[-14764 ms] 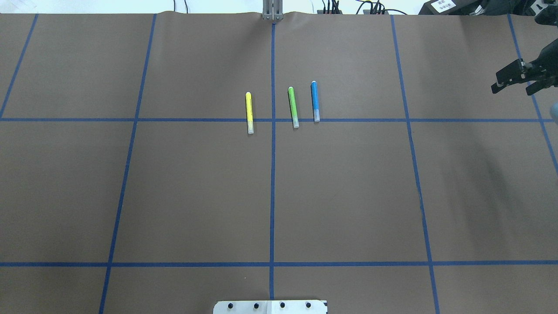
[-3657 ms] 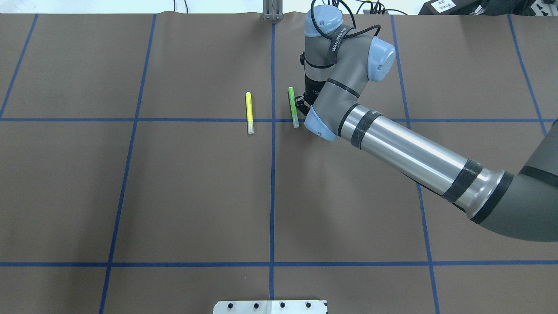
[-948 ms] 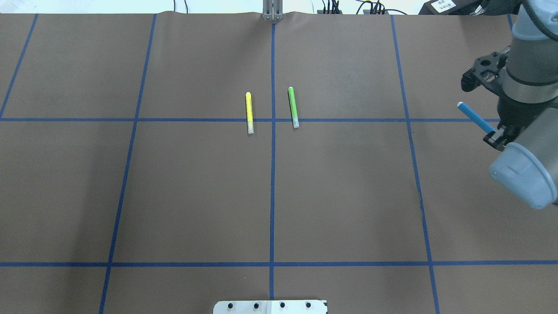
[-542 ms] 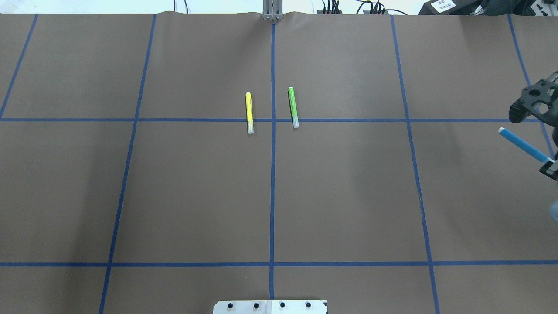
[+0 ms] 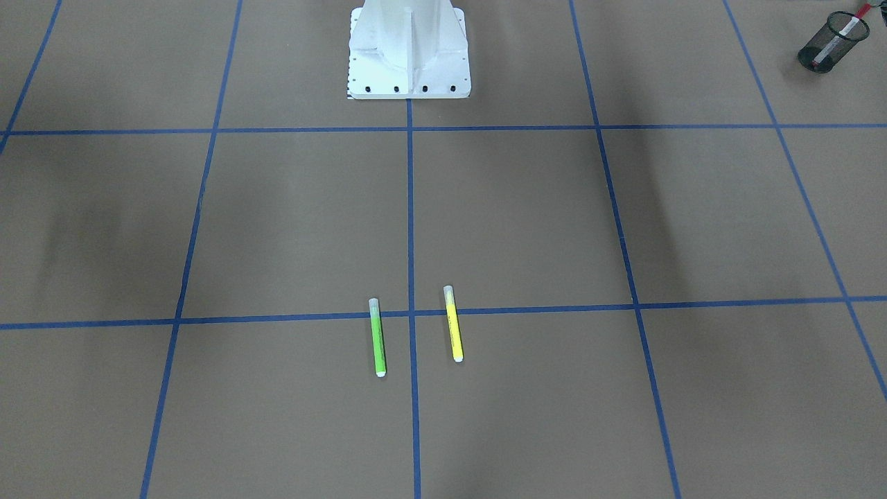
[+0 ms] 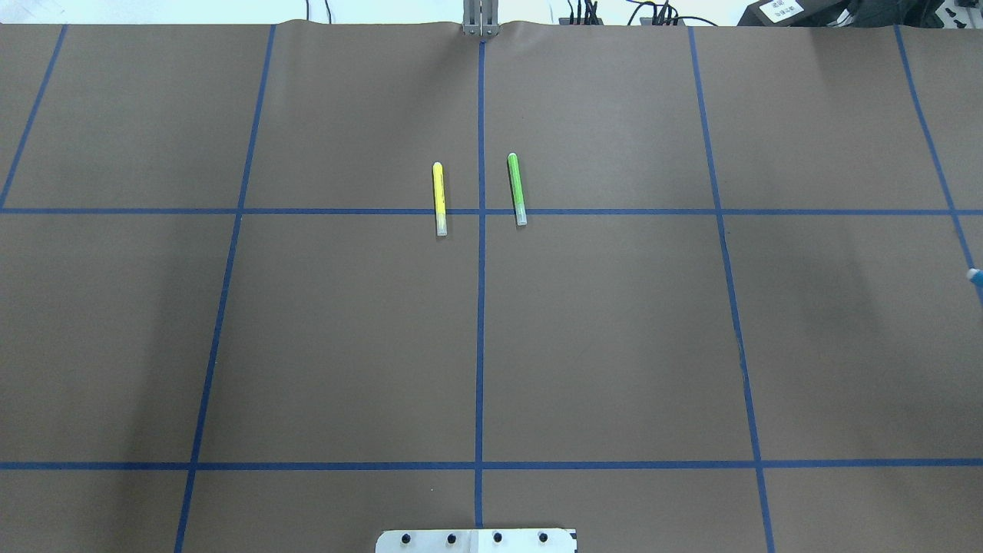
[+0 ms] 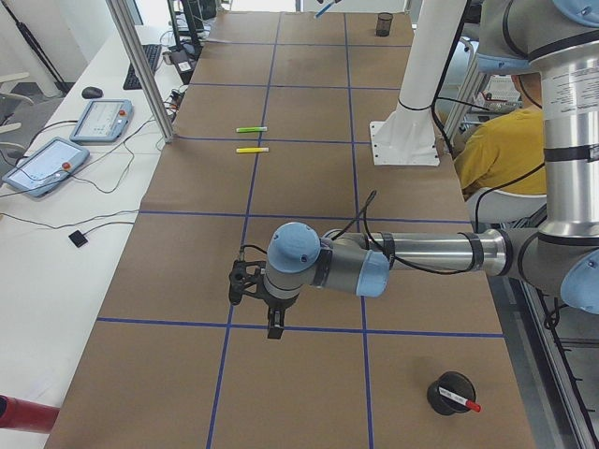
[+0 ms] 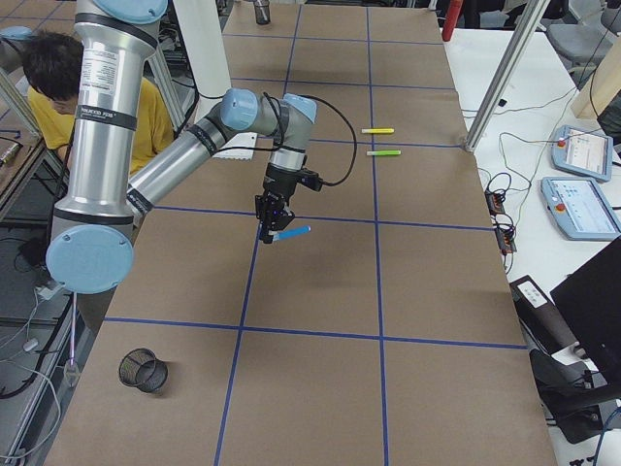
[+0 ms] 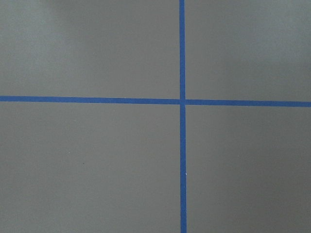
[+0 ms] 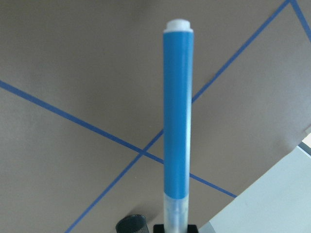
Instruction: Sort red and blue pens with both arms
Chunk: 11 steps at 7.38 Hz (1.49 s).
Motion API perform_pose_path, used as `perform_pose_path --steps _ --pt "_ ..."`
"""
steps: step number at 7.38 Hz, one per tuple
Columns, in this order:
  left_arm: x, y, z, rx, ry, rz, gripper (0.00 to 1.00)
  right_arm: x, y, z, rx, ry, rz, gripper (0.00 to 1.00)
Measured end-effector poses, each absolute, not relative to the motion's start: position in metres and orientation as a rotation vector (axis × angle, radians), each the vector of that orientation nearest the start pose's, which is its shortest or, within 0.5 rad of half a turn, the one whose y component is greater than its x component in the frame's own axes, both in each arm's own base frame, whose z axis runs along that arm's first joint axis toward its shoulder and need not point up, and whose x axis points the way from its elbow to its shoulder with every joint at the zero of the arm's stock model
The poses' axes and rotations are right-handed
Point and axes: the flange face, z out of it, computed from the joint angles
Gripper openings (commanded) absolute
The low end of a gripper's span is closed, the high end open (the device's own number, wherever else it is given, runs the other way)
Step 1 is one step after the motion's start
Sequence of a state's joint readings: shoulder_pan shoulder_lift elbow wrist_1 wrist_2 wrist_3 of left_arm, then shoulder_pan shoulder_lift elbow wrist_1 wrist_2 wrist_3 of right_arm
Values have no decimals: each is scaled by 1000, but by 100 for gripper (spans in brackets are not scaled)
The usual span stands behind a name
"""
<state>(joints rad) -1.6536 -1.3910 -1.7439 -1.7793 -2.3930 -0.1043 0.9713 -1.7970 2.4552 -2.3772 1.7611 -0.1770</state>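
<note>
Halfway mark, or near enough. Can tick off the red pen (image 7: 460,402): standing in the black mesh cup (image 7: 436,393) at the robot's left end of the counter (image 5: 277,222), and showing again in the top right corner of the front view.

Cannot say the same for the blue pen (image 10: 177,121). Up in the air on the right arm (image 8: 184,150), roughly level above the counter, touching nothing but the right jaws. Just its white tip peeking in at the right edge of the overhead view.

Now to those right jaws: pressed in on the pen's clear cap end, pinching it from both sides. Only a sliver of black to see at the bottom of the wrist view, so no gap to speak of beyond the pen's own width.

Left to do, by the look of it: getting that pen over to the second mesh cup (image 8: 142,370), standing well apart near the robot's right end and seemingly empty, then dropping it in.

Over on the left arm (image 7: 421,251), left jaws pointing down near a crossing of blue tape (image 9: 182,145). Nothing seen in them. Cannot tell whether spread or pressed together: only a side view to go on, plus a wrist view of bare counter and tape.

No business with the green pen (image 5: 378,337) and yellow pen (image 5: 452,324), lying side by side mid-counter, one on each side of the centre tape line. Not part of this sort.
</note>
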Motion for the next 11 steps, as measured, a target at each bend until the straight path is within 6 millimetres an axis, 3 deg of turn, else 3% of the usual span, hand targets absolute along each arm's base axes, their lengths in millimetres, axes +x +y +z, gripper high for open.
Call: perform_pose_path --steps 2,4,8,11 --pt "-95 -420 630 181 821 -93 100 -48 -281 499 -162 -123 -776 0" --pt "-95 -419 631 181 822 -91 100 -20 -255 535 -194 -51 -832 0" --pt "-88 -420 629 180 823 -76 100 19 -212 574 -343 27 -993 0" --pt "-86 -421 626 182 842 -69 100 35 -187 615 -479 29 -1015 0"
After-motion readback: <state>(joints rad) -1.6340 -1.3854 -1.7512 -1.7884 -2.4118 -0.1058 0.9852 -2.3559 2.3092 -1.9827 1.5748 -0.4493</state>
